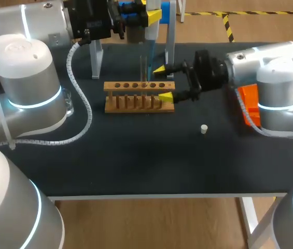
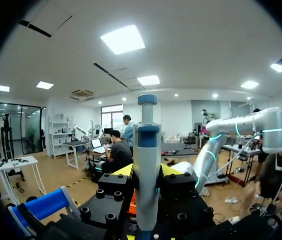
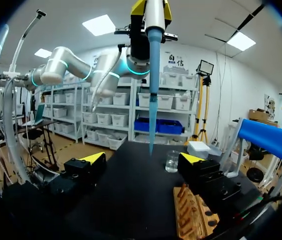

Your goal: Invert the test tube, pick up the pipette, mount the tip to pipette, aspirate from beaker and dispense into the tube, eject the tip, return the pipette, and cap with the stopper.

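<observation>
A wooden tube rack stands mid-table with a glass test tube upright in one of its holes. My right gripper is open at the rack's right end, its yellow tips on either side of that end and just right of the tube. My left gripper is above the rack at the back, shut on the pipette, which hangs tip down. In the left wrist view the pipette stands between the fingers of the left gripper. From the open right gripper I see the pipette's blue tip, the beaker and the rack. The white stopper lies right of the rack.
The beaker sits at the left, half hidden behind my left arm. A white pipette stand rises at the back behind the rack. An orange box lies under my right arm.
</observation>
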You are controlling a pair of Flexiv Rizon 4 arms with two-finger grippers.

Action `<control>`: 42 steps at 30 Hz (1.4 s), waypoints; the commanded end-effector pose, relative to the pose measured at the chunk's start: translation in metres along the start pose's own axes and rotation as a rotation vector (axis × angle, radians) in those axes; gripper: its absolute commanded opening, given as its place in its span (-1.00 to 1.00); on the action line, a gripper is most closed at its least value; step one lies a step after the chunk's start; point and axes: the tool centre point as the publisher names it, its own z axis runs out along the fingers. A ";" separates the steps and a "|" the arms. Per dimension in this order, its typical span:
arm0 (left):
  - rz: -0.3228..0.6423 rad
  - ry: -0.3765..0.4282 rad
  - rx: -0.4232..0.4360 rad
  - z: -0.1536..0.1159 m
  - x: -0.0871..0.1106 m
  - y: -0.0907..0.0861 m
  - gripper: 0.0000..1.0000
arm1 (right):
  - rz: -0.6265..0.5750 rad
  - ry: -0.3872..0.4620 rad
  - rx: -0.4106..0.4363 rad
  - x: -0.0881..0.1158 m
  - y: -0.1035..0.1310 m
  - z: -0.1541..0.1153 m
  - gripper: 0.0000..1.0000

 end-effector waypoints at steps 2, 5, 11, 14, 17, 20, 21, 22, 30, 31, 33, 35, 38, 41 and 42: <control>0.000 0.002 0.001 0.000 0.000 0.000 -1.00 | -0.008 -0.018 0.057 0.020 -0.003 -0.035 1.00; 0.000 0.002 0.001 0.000 0.000 0.000 -1.00 | -0.034 -0.012 0.113 0.027 -0.012 -0.044 1.00; 0.000 0.002 0.001 0.000 0.000 0.000 -1.00 | -0.044 -0.018 0.129 0.029 -0.013 -0.047 1.00; 0.000 0.002 0.001 0.000 0.000 0.000 -1.00 | -0.044 -0.018 0.129 0.029 -0.013 -0.047 1.00; 0.000 0.002 0.001 0.000 0.000 0.000 -1.00 | -0.044 -0.018 0.129 0.029 -0.013 -0.047 1.00; 0.000 0.002 0.001 0.000 0.000 0.000 -1.00 | -0.044 -0.018 0.129 0.029 -0.013 -0.047 1.00; 0.000 0.002 0.001 0.000 0.000 0.000 -1.00 | -0.044 -0.018 0.129 0.029 -0.013 -0.047 1.00; 0.000 0.002 0.001 0.000 0.000 0.000 -1.00 | -0.044 -0.018 0.129 0.029 -0.013 -0.047 1.00; 0.000 0.002 0.001 0.000 0.000 0.000 -1.00 | -0.044 -0.018 0.129 0.029 -0.013 -0.047 1.00; 0.000 0.002 0.001 0.000 0.000 0.000 -1.00 | -0.044 -0.018 0.129 0.029 -0.013 -0.047 1.00; 0.000 0.002 0.001 0.000 0.000 0.000 -1.00 | -0.044 -0.018 0.129 0.029 -0.013 -0.047 1.00; 0.000 0.002 0.001 0.000 0.000 0.000 -1.00 | -0.044 -0.018 0.129 0.029 -0.013 -0.047 1.00; 0.000 0.002 0.001 0.000 0.000 0.000 -1.00 | -0.044 -0.018 0.129 0.029 -0.013 -0.047 1.00; 0.007 -0.041 -0.005 -0.022 -0.003 0.006 -1.00 | -0.044 -0.018 0.129 0.029 -0.013 -0.047 1.00; 0.017 -0.056 0.001 -0.032 -0.005 0.008 -1.00 | -0.044 -0.018 0.129 0.029 -0.013 -0.047 1.00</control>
